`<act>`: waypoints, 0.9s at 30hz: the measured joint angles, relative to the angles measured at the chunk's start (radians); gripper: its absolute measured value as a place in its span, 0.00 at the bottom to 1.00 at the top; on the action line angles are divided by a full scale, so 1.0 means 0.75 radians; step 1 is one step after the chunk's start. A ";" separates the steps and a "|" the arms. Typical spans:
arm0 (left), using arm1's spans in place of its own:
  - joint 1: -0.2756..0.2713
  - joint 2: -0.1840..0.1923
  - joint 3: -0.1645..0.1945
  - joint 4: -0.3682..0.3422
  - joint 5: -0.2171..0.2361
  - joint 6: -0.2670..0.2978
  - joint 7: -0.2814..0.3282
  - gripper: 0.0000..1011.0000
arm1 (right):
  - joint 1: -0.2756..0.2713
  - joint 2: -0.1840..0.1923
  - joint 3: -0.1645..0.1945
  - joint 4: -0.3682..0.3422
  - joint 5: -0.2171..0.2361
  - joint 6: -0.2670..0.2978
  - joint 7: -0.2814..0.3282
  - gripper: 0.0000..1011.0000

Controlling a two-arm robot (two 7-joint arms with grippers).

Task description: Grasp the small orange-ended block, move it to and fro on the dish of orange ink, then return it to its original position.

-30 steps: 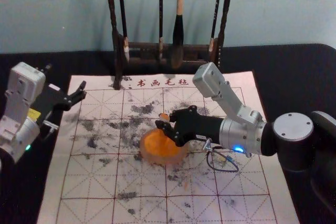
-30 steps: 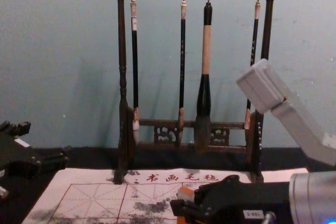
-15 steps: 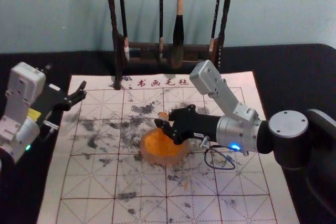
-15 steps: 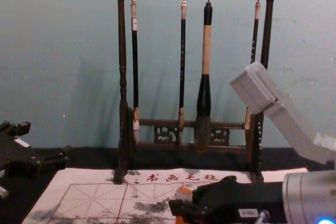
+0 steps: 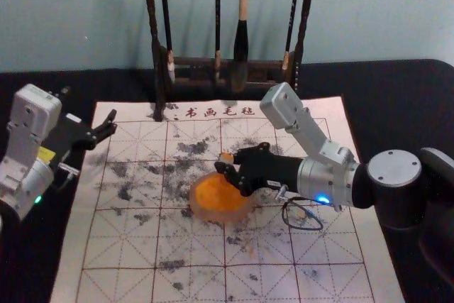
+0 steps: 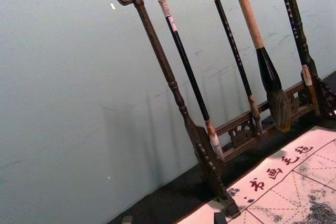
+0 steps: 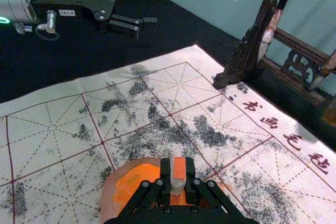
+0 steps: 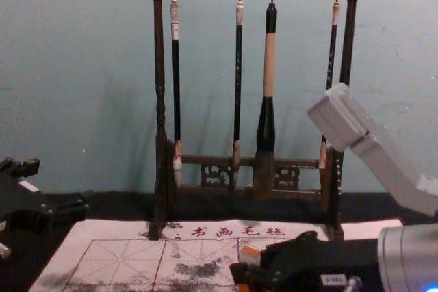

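At the mat's centre, my right gripper [image 5: 227, 167] is over the back part of the round dish [image 5: 204, 210] of orange ink. It is shut on the small block [image 5: 226, 156], whose orange end faces up. In the right wrist view the gripper [image 7: 178, 176] pinches the block [image 7: 179, 168] between both fingers, with the dish [image 7: 108, 195] beneath. Whether the block's lower end touches the ink is hidden. My left gripper [image 5: 90, 109] stays parked, open and empty, by the mat's left edge; its fingertips [image 6: 173, 219] stand apart in the left wrist view.
Behind the mat [image 5: 120, 246] stands a dark wooden rack [image 8: 159, 100] with several hanging brushes, the thickest [image 8: 268, 66] right of its middle. Black cloth [image 5: 397, 97] surrounds the mat. A looped cable [image 5: 303, 228] hangs below the right wrist.
My right gripper and the block it holds went slightly left over the dish, then back to the right, a little past where they were a second ago. The left arm has held still.
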 joint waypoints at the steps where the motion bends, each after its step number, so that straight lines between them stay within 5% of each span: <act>1: 0.000 0.000 0.000 0.000 0.000 0.000 0.000 0.99 | -0.001 0.002 0.001 -0.001 0.000 0.000 0.000 0.12; 27: 0.000 0.000 0.000 0.000 0.000 0.000 0.000 0.99 | -0.090 0.076 0.017 -0.134 0.028 0.018 0.008 0.12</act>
